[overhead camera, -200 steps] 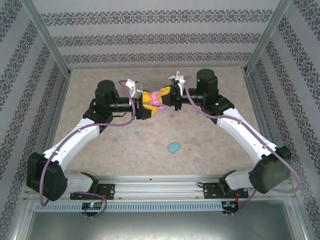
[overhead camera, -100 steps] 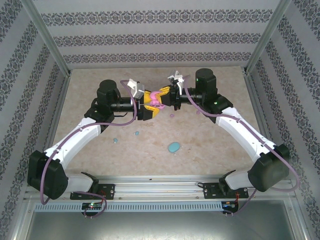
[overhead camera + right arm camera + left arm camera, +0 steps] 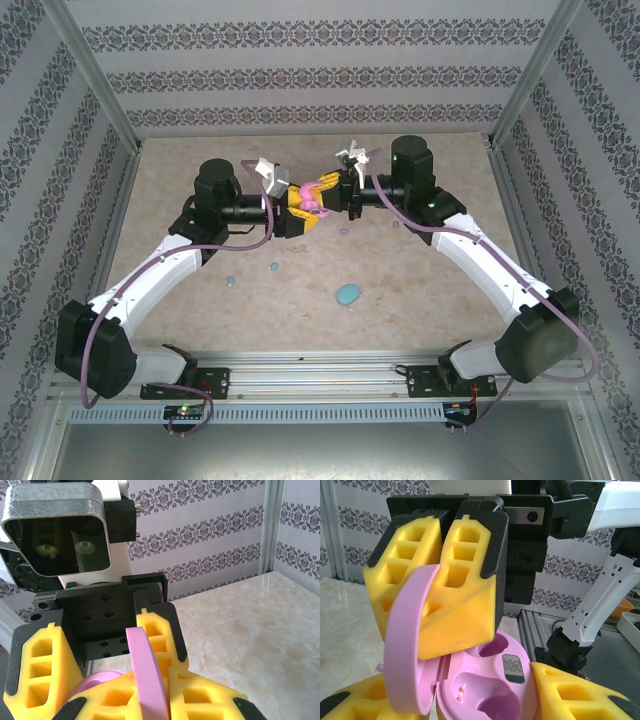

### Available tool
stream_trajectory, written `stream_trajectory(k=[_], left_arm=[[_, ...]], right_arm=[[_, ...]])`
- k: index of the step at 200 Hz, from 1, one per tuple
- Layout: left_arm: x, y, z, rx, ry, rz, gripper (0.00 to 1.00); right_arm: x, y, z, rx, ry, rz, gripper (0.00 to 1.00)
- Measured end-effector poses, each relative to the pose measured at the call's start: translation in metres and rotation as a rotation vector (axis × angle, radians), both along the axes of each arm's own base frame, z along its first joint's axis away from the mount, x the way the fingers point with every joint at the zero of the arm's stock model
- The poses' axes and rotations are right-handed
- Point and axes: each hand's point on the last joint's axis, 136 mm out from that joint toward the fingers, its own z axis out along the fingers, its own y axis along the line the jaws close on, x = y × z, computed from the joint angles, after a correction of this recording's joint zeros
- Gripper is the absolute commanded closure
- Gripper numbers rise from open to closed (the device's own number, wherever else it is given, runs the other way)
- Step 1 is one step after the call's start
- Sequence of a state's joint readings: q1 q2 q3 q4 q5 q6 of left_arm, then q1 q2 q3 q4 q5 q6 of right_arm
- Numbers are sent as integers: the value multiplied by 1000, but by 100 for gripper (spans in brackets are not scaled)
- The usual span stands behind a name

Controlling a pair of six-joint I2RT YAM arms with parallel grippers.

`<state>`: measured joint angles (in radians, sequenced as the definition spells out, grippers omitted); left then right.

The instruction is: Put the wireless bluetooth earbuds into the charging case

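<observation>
Two hands are meeting in the upper middle of the overhead frame, sharing one open pink case (image 3: 490,700). The right hand (image 3: 147,690) is pinching together on the upright lid (image 3: 145,672), seen edge-on at the bottom centre of its own camera. The left hand (image 3: 457,685) is sitting with its fingers apart on either side of the case's lower half; whether they are pressing it I cannot tell. Both sockets (image 3: 492,647) in that half are showing empty. Farther out on the desk (image 3: 430,300), two light-blue earbuds (image 3: 230,281) are lying toward the lower left, a tiny pink earbud (image 3: 344,231) just below the hands, and a light-blue case (image 3: 348,294) lower centre. By my reckoning the opening is done and every insertion is waiting.
</observation>
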<state>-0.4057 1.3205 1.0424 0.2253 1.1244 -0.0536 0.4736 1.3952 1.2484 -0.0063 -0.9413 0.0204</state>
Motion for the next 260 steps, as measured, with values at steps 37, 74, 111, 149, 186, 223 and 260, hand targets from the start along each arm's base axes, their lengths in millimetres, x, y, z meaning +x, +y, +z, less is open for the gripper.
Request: stream_trajectory(k=[37, 74, 111, 149, 186, 223, 260], left_arm=[[0, 0, 0, -1, 7, 1, 72], [1, 0, 1, -8, 24, 6, 73], [2, 0, 6, -23, 26, 8, 73], [3, 0, 7, -28, 23, 13, 72], [8, 0, 8, -29, 14, 42, 72], [13, 1, 9, -34, 3, 69, 71], [14, 1, 9, -33, 9, 75, 68]], right_arm=[[0, 0, 0, 1, 2, 2, 81], [0, 0, 1, 2, 11, 1, 71], [0, 0, 6, 5, 4, -1, 67], [2, -1, 6, 1, 18, -18, 56], [2, -1, 6, 6, 69, -27, 54], [4, -3, 6, 6, 105, -36, 57], [7, -3, 5, 3, 136, -38, 73]])
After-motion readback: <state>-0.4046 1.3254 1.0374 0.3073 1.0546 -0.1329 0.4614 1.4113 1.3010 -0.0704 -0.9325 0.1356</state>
